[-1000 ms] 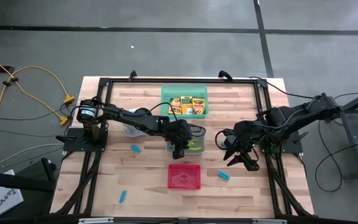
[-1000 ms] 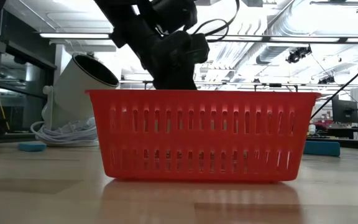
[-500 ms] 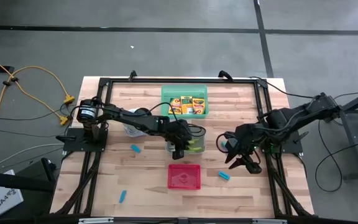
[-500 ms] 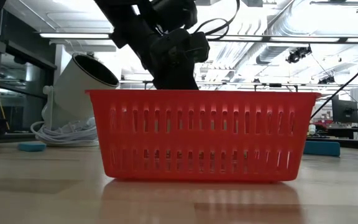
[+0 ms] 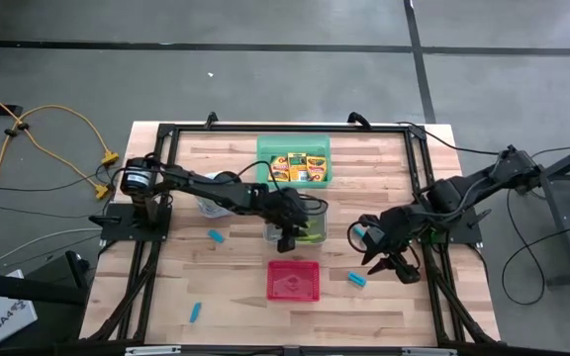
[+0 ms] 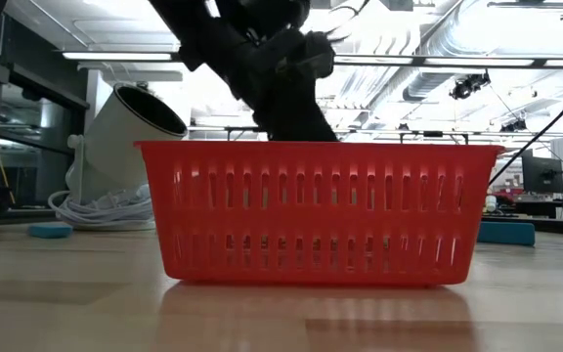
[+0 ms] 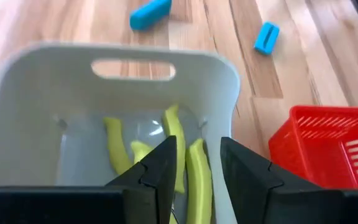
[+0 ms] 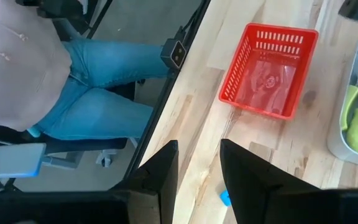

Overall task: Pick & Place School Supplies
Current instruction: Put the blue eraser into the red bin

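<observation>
Left gripper fingers are standing parted with nothing between them, hanging over the grey tray. Yellow-green plier handles are lying in the tray directly below the gap, not gripped. In the high view the left gripper is sitting over that tray at table centre, just behind the red tray. Crayon boxes are sitting in the green tray toward the back. Light-blue pieces are lying loose on the wood: one left of the grey tray, one near the front-left. Right gripper is hovering right of the red tray, fingers parted, empty. Another light-blue piece is lying just beside it on the table, apart from the fingers.
</observation>
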`<state>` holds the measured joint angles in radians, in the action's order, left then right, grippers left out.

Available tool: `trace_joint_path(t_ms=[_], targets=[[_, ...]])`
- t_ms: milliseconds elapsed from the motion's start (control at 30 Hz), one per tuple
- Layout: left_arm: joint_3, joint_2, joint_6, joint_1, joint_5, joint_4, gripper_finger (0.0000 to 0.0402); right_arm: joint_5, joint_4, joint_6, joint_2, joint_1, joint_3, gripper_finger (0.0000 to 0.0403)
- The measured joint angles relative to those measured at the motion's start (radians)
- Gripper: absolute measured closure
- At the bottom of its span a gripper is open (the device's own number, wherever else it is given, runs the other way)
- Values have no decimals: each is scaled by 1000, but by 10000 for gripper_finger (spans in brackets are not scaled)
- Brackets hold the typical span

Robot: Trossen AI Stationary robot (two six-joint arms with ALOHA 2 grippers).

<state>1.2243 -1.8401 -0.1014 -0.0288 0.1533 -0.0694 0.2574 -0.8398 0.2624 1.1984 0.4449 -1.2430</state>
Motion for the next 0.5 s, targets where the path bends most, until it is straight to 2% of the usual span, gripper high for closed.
trace_joint_path(t_ms=[300,500], targets=[[0,83,52,-4,-88,-8,285,-75,-4,31,0,28,0,292],[0,167,52,-35,-151,-80,287,-265,-80,84,0,41,0,292]])
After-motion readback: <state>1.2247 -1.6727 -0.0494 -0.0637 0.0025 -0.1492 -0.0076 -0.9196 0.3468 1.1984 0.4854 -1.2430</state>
